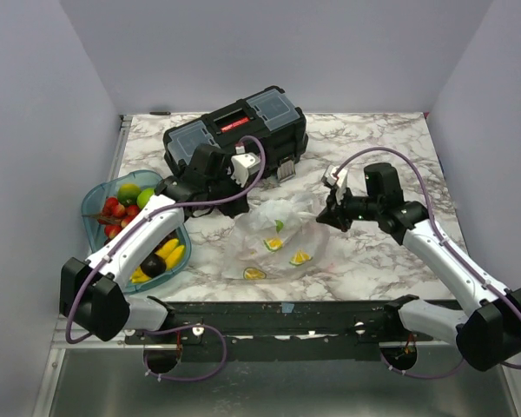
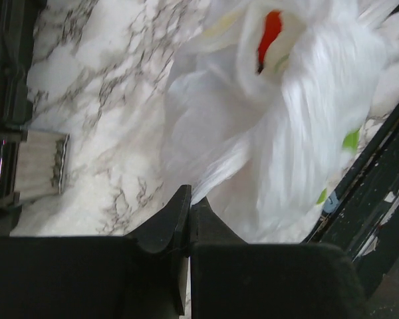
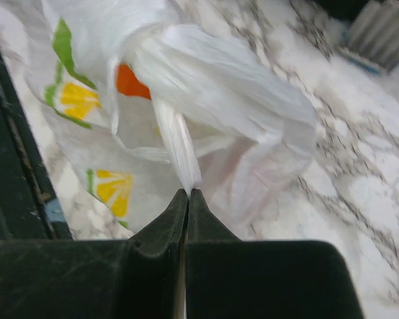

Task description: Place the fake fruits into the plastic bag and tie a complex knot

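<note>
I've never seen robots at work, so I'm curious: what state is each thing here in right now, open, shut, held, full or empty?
plastic bag: crumpled, pinched at two spots, what looks like an orange-red fruit inside.
left gripper: shut on the bag's edge.
right gripper: shut on a twisted strand of the bag.
toolbox: closed.
tray: part full, fruits lying in it.

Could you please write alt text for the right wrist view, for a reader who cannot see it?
The right gripper, its jaws shut, pinches a twisted strand of the plastic bag over a marble-patterned table. The bag is thin and whitish, with yellow citrus-slice prints, and an orange-red item, probably a fruit, shows through it.
</note>
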`<action>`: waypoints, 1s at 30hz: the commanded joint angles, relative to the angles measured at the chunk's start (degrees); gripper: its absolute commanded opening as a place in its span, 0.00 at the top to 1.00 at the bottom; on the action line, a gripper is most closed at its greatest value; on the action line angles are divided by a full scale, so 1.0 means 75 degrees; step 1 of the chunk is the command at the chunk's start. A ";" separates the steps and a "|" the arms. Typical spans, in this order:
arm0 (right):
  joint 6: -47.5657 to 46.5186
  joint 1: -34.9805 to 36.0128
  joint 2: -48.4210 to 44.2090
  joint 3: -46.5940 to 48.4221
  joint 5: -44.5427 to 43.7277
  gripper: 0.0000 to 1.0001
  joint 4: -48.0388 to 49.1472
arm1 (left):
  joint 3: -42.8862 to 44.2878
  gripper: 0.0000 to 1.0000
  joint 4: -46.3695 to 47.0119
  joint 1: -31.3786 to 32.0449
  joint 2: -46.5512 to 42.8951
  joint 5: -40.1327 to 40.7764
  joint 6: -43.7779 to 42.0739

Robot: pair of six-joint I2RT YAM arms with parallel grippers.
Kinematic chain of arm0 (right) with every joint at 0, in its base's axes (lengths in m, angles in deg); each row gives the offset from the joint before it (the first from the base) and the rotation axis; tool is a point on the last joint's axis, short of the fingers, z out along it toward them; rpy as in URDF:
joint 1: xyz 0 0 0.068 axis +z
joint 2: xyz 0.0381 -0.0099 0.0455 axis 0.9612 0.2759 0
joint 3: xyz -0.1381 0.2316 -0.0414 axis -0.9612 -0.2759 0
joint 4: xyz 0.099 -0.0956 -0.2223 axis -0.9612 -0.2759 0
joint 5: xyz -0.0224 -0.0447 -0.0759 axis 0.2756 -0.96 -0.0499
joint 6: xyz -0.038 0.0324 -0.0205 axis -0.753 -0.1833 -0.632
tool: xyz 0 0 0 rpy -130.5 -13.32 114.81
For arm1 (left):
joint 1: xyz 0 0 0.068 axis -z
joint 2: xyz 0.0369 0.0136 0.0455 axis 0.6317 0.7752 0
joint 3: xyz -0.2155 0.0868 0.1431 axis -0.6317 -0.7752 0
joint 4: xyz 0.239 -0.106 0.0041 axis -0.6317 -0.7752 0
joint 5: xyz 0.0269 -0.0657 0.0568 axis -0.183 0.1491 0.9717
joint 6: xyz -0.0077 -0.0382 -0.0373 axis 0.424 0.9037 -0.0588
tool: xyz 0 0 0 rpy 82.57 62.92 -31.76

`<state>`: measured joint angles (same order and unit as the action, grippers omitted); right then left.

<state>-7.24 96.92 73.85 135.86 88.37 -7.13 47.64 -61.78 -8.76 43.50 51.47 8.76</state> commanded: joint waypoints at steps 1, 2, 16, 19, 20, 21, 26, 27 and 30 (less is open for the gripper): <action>-0.1413 -0.0728 -0.0023 -0.0599 -0.1067 0.99 -0.0878 | -0.0785 1.00 0.0089 -0.0613 -0.0202 0.0246 0.0281; -0.1598 -0.0932 0.0050 -0.0647 -0.1042 0.99 -0.0917 | -0.0941 1.00 0.0168 -0.0720 -0.0198 0.0271 0.0341; -0.1781 -0.1141 0.0770 -0.0017 0.1067 0.99 -0.1296 | -0.1365 1.00 0.0750 -0.0641 0.0191 -0.0791 0.1172; -0.1760 -0.0995 0.0942 -0.0007 0.0938 0.89 -0.1166 | -0.1328 1.00 0.0845 -0.0578 0.0219 -0.0869 0.1231; -0.1728 -0.0923 0.0972 -0.0037 0.0844 0.82 -0.1060 | -0.1328 1.00 0.0876 -0.0569 0.0208 -0.0881 0.1253; -0.1690 -0.0858 0.0989 -0.0067 0.0774 0.77 -0.0965 | -0.1328 1.00 0.0901 -0.0571 0.0199 -0.0890 0.1271; -0.1396 -0.0498 0.1113 -0.0206 0.0412 0.58 -0.0427 | -0.1392 1.00 0.0974 -0.0563 0.0127 -0.0965 0.1308; -0.1364 -0.0438 0.1137 -0.0230 0.0341 0.58 -0.0345 | -0.1409 1.00 0.0989 -0.0563 0.0094 -0.0968 0.1322; -0.1147 -0.0387 0.1191 -0.0350 0.0040 0.62 0.0052 | -0.1433 1.00 0.0995 -0.0563 0.0056 -0.0960 0.1308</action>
<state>-18.29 93.21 81.85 134.42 91.96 -11.79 36.47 -55.66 -13.27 44.96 46.20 17.98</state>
